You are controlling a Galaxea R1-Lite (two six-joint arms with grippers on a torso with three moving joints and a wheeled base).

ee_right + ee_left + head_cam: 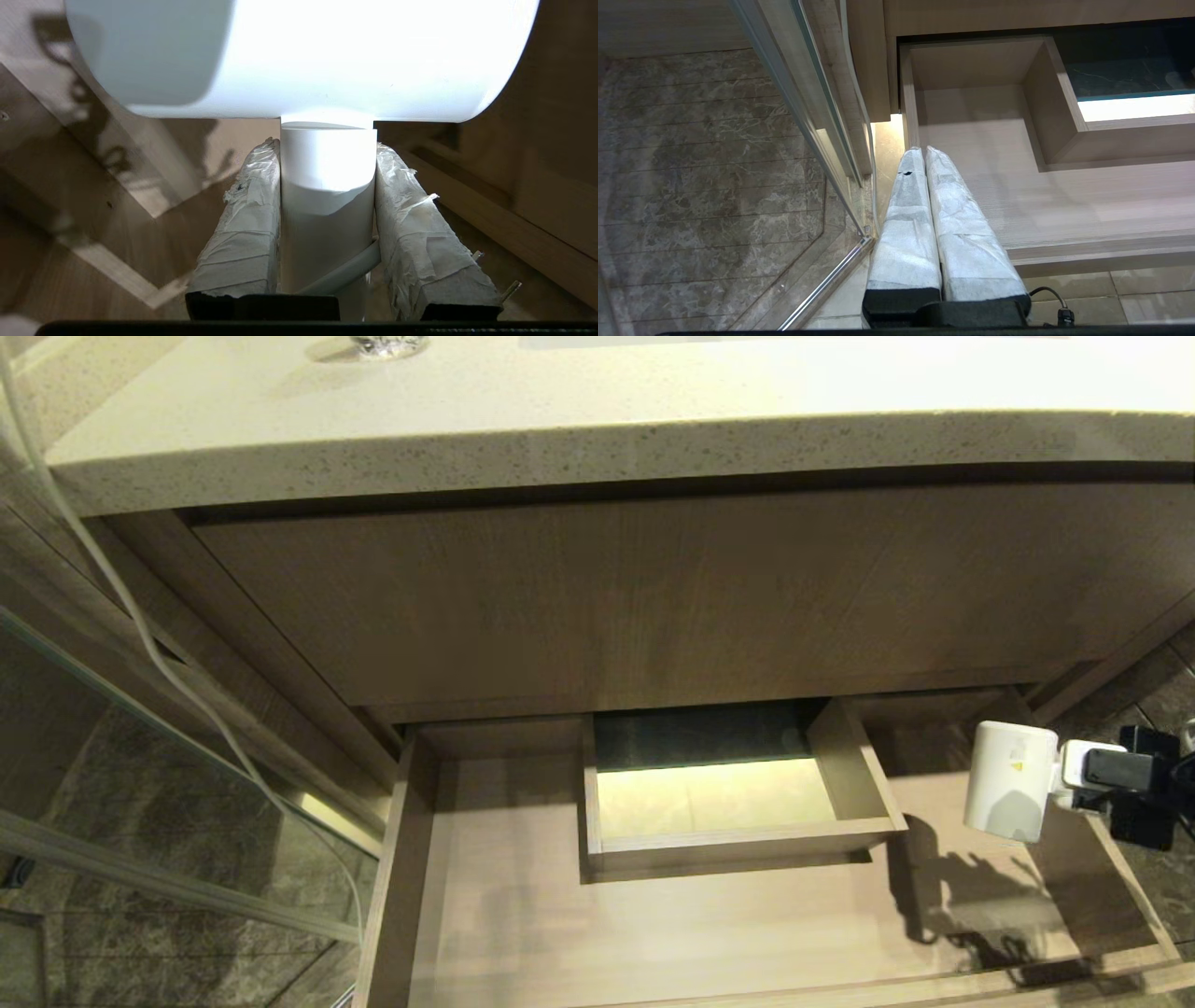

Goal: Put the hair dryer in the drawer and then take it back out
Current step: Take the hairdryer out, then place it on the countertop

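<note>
The light-wood drawer [653, 933] stands pulled out under the cabinet, with a boxed rectangular cutout [738, 845] at its back middle. The white hair dryer [1013, 784] hangs over the drawer's right side and casts a shadow on its floor. My right gripper [1066, 775] comes in from the right and is shut on its handle. In the right wrist view the taped fingers [243, 224] clamp the handle [327, 186] on both sides, with the body [303, 56] beyond them. My left gripper [923, 151] is shut and empty, parked by the drawer's [1064, 200] left front corner.
A speckled stone countertop [560, 439] overhangs a taller wood panel [653, 607] above the drawer. A glass partition with a metal frame [140, 859] and a thin white cable [140, 625] stand at the left. Marble floor [691, 163] lies around.
</note>
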